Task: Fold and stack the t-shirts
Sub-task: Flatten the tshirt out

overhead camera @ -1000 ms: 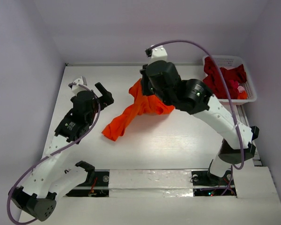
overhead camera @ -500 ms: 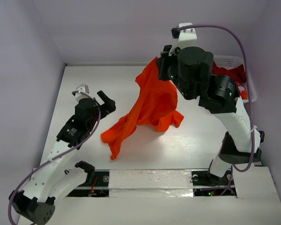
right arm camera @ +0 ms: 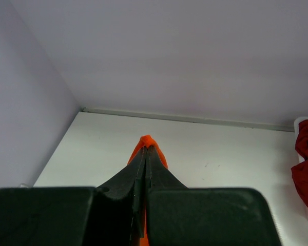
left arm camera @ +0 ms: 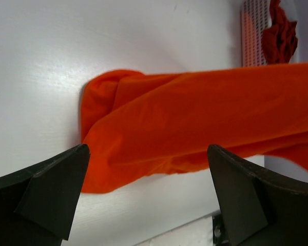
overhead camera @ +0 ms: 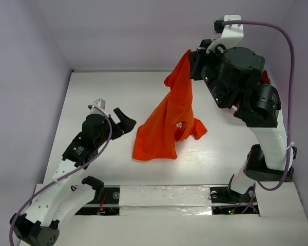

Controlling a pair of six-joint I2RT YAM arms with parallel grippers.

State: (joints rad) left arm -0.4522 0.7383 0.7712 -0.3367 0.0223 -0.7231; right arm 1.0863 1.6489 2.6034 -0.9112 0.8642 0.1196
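Observation:
A bright orange t-shirt [overhead camera: 167,120] hangs from my right gripper [overhead camera: 191,57], which is shut on its top edge high above the table; a pinch of orange cloth [right arm camera: 148,141] shows past the closed fingertips. The shirt's lower end [overhead camera: 153,148] rests on the table. My left gripper [overhead camera: 124,121] stands open just left of that lower end, apart from it; in the left wrist view the orange t-shirt [left arm camera: 195,123] lies ahead of the spread fingers [left arm camera: 56,179]. Dark red t-shirts [overhead camera: 264,77] lie in the basket, mostly hidden behind my right arm.
The white latticed basket [left arm camera: 251,31] stands at the table's far right, mostly behind my right arm in the top view. The white table [overhead camera: 102,87] is walled at the back and on both sides. A taped metal rail [overhead camera: 164,195] runs along the near edge.
My right gripper has risen and moved right, lifting the orange t-shirt from a heap to a long hanging drape. My left gripper has shifted slightly right toward the shirt's lower end.

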